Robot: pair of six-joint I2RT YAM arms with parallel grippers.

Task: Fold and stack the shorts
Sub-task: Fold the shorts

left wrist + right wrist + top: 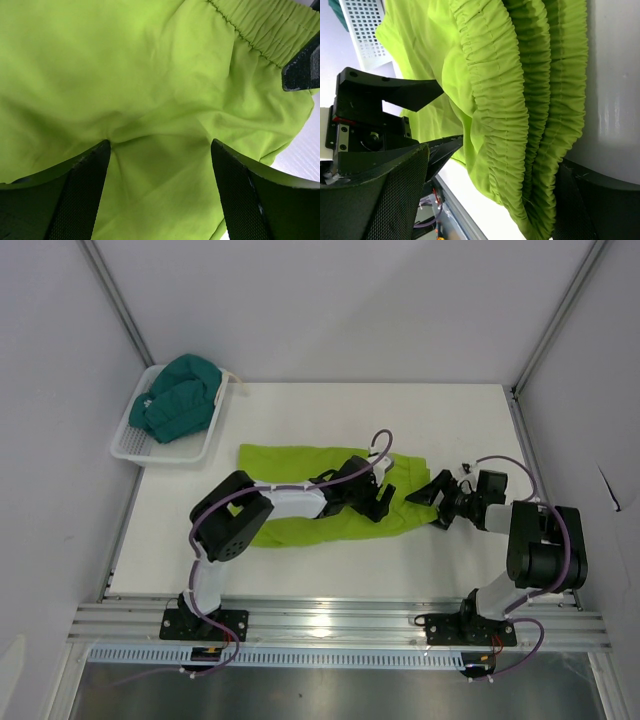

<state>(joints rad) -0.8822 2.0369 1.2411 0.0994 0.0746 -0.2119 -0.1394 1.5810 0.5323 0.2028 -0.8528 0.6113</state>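
Your left pincer [378,502] stands wide open and holds nothing. Both its fingers [75,195] press down on the lime green shorts [290,465], and a soft crease of fabric lies in the gap between them. The cloth spreads out beneath and ahead of this pincer, filling almost all of its wrist view. The gathered waistband runs across just beyond its fingertips.

Your right pincer [425,495] is also spread wide, with no grip closed on anything. The bunched elastic waistband of the lime pair lies between its two fingers [395,200], in stacked folds on the table [330,410]. From the pictures you cannot tell whether either finger touches the fabric. The two pincers face each other across this end of the shorts, close together, with the left one just beyond the waistband as seen from the right wrist.

Farther off, well apart from both pincers and beyond the left one, the dark teal shorts [180,400] sit crumpled in the white mesh basket [165,455] at the table's far left corner.
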